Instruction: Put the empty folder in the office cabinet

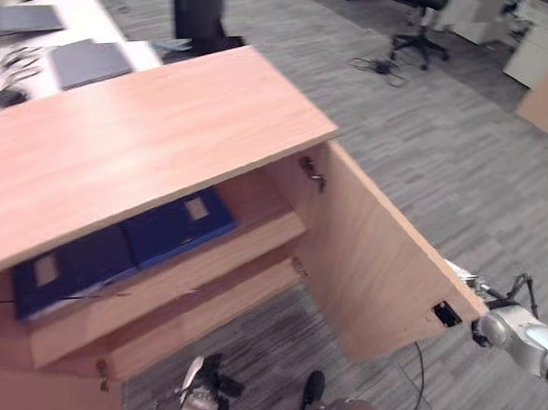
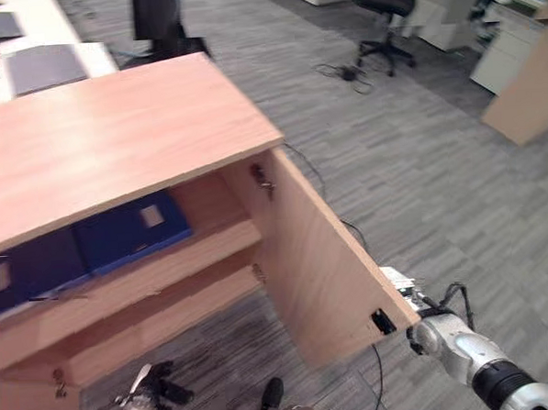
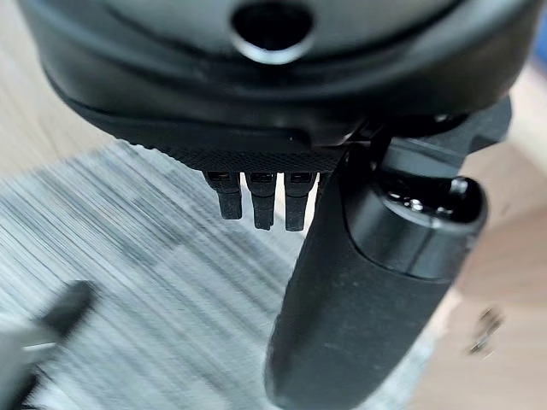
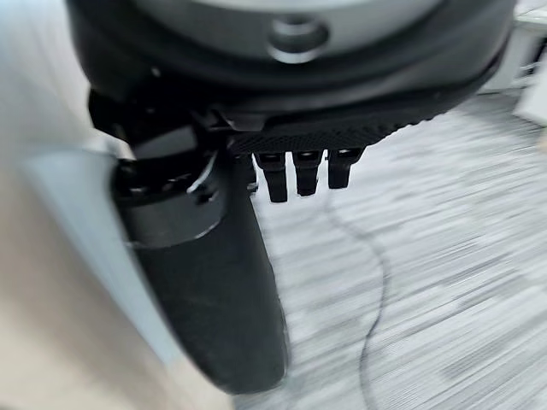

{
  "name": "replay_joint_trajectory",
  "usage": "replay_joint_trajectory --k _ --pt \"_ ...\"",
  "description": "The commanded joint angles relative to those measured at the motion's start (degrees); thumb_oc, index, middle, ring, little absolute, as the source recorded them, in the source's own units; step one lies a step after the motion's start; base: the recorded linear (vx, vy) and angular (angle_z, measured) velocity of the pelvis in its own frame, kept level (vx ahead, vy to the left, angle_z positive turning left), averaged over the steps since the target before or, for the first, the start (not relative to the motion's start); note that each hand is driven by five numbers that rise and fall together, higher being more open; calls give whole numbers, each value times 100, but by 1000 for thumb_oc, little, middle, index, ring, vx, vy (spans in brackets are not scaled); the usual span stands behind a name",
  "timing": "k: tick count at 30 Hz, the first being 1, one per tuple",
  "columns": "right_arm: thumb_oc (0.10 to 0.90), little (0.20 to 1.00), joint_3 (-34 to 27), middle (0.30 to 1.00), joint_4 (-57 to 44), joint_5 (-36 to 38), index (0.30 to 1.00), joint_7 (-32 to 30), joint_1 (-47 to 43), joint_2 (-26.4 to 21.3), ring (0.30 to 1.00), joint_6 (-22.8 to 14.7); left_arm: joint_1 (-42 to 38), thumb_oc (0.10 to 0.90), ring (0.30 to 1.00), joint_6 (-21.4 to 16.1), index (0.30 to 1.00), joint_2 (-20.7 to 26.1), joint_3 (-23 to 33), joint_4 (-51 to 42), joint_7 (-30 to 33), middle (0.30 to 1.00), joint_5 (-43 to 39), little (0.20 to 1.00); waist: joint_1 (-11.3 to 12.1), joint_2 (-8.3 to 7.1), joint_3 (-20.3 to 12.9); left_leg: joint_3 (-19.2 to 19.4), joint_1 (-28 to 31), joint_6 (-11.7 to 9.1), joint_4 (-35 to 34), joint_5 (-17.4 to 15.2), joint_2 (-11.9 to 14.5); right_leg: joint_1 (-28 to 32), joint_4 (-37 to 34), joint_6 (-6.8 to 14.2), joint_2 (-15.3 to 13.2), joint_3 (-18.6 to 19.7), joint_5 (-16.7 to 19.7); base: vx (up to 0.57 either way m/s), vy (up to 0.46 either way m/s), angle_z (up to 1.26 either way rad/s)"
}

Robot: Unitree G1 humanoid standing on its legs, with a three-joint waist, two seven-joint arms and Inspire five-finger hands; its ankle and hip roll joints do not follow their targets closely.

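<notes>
Two blue folders [image 1: 120, 245] already lie flat on the cabinet [image 1: 142, 138] shelf, door [image 1: 369, 255] swung wide for access; left hand [image 3: 342, 290] and right hand [image 4: 214, 282] hang with fingers released, holding nothing.

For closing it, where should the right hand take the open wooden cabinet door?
Probably the free outer edge of the wooden cabinet door, near its upper corner where the right hand already is, approached from the outer face. The door stands swung wide, hinged at the cabinet side, so pushing there swings it best.
</notes>
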Motion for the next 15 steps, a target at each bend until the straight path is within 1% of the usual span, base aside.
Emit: replay_joint_trajectory --k 1,2,3,4,6,7,8,9,10,12,13,15 --pt "800 900 374 900 -464 133 900 -82 -1170 1216 900 -480 167 800 900 -52 900 305 -215 -155 327 900 0 900 759 -69 -93 1 49 342 -185 -351 -448 25 426 1159 -591 427 -582 -11 197 87" --pt "800 900 453 900 -335 170 900 -111 -1249 1446 900 -434 183 800 900 -43 900 288 -212 -127 350 900 -21 900 826 -73 -59 -35 -8 386 -189 -501 -556 19 409 1209 -680 419 -497 -31 260 59" --pt "800 900 606 900 -190 192 900 -144 -1366 1855 900 -378 217 800 900 -44 900 236 -183 -81 373 900 -53 900 998 -76 12 -94 -137 469 -142 -683 -727 10 398 1278 -849 365 -361 -33 261 42" --pt "800 900 620 900 -147 187 900 -161 -1393 1893 900 -380 212 800 900 -46 900 247 -177 -77 377 900 -55 900 983 -95 16 -100 -151 492 -122 -708 -745 8 399 1295 -874 360 -343 -52 246 30" --pt "800 900 737 900 -61 251 900 -163 -1547 2157 900 -339 275 800 900 -31 900 297 -69 -37 412 900 -93 900 1121 -137 110 -190 -319 605 3 -889 -931 -9 404 1384 -1057 330 -190 -70 229 53" --pt "800 900 836 900 34 282 900 -165 -1621 2429 900 -301 320 800 900 -12 900 329 68 56 473 900 -134 900 1293 -164 203 -250 -470 700 168 -1042 -1083 1 386 1479 -1268 253 -34 -81 312 96" --pt "800 900 875 900 95 264 900 -172 -1649 2562 900 -283 357 800 900 -12 900 337 149 98 487 900 -164 900 1376 -180 250 -290 -545 753 249 -1138 -1160 12 377 1537 -1383 205 42 -83 297 99" --pt "800 900 916 900 109 269 900 -153 -1653 2675 900 -262 378 800 900 -15 900 336 189 95 492 900 -197 900 1420 -195 288 -343 -614 813 298 -1208 -1226 26 366 1559 -1459 186 86 -42 165 52" --pt "800 900 924 900 131 265 900 -160 -1667 2708 900 -261 383 800 900 -15 900 354 198 91 491 900 -200 900 1393 -218 285 -359 -640 838 330 -1234 -1245 26 366 1575 -1485 173 102 -45 130 46" --pt "800 900 977 900 186 260 900 -130 -1673 2840 900 -225 416 800 900 -36 900 387 368 50 521 900 -364 900 1503 -228 363 -402 -729 899 392 -1334 -1337 17 345 1658 -1622 110 221 -59 200 55" --pt "800 900 1019 900 292 297 900 -126 -1707 3039 900 -188 419 800 900 -50 900 440 509 -9 567 900 -531 900 1574 -276 434 -478 -882 965 541 -1406 -1412 10 290 1744 -1733 71 364 -73 224 47" --pt "800 900 1040 900 316 360 900 -117 -1723 3156 900 -165 414 800 900 -52 900 474 646 -62 617 900 -688 900 1674 -304 521 -540 -1018 1000 670 -1439 -1443 -20 224 1806 -1807 50 459 -77 155 23"
